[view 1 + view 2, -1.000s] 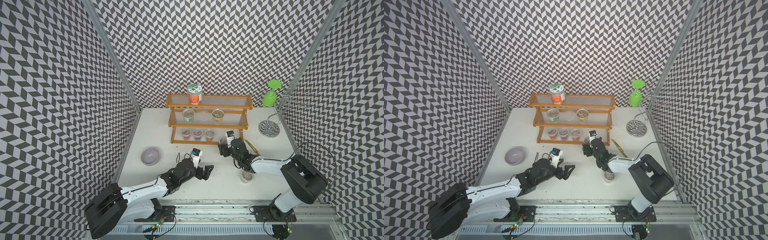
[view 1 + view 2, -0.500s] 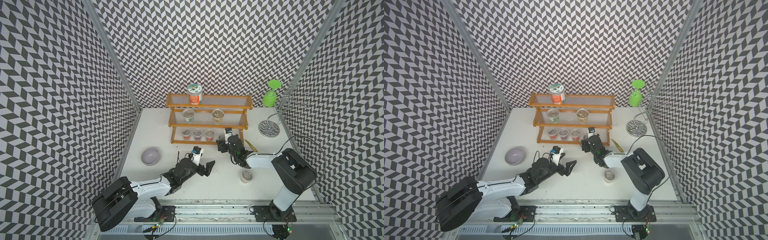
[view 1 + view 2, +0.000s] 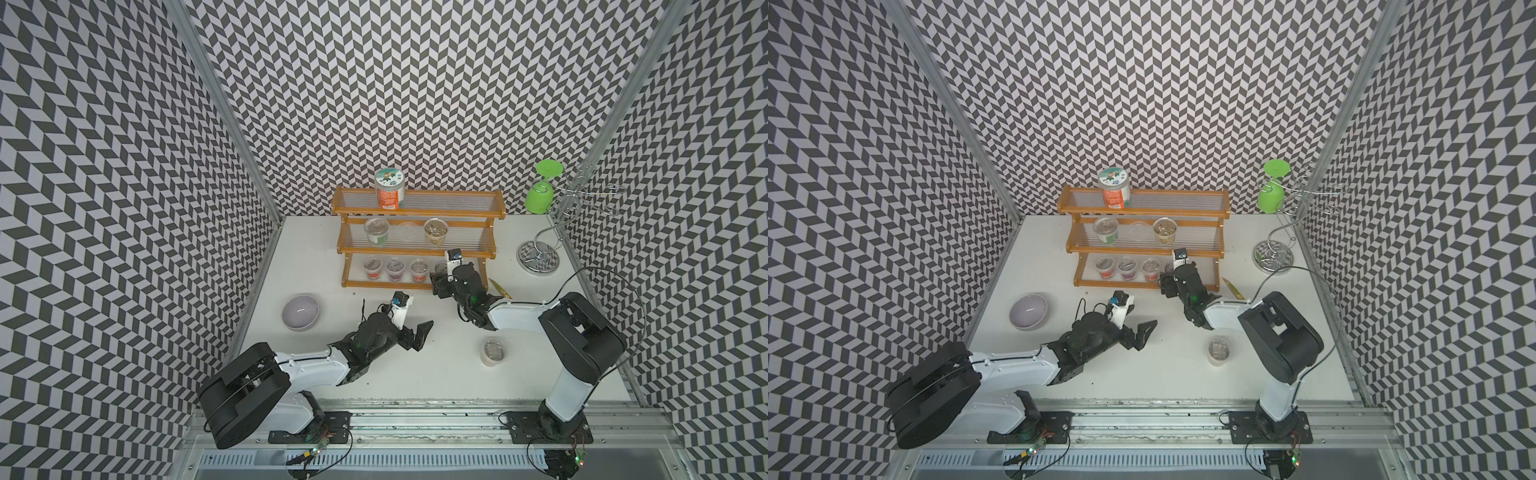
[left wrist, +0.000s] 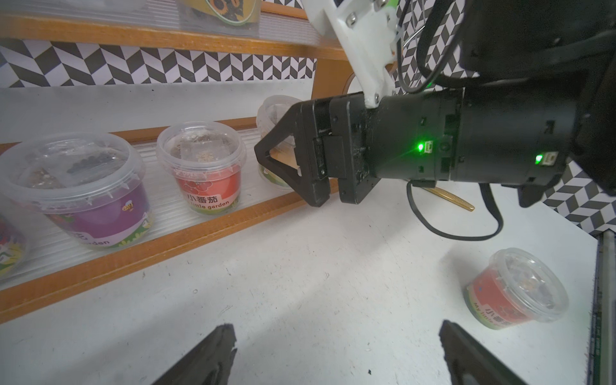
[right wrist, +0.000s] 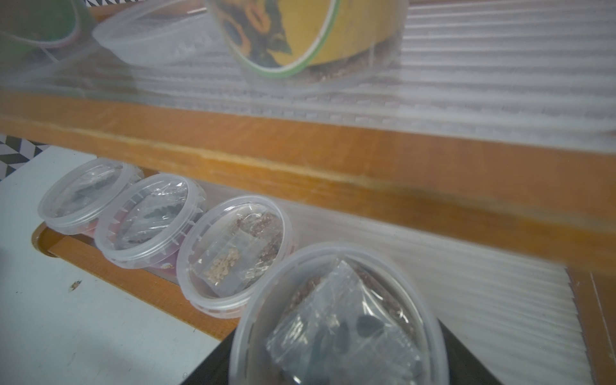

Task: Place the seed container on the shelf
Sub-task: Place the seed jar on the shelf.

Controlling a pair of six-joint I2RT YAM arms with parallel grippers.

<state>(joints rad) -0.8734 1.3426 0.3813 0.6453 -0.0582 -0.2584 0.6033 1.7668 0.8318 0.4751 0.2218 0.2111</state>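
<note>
Seed container (image 5: 336, 316) sat clamped between the fingers of the right gripper (image 3: 439, 277) at the lower tier of the shelf (image 5: 300, 150), fourth in line, just beside a row of three tubs (image 5: 150, 216). Couldn't tell whether its base touched the ribbed tier or hung just above it. The base was cut off in the right wrist view, and the gripper covered most of it in both top views. Near finger (image 4: 305, 186) hid part of its side in the left wrist view; far finger unseen. Middle rail overhung close above the lid. Lower tier beyond the container ran bare to the end post. Left gripper (image 4: 336, 328) was spread wide, holding nothing, low over open table (image 3: 436, 374), apart from the shelf. Red tub (image 3: 493, 352) stood loose near the right arm.
</note>
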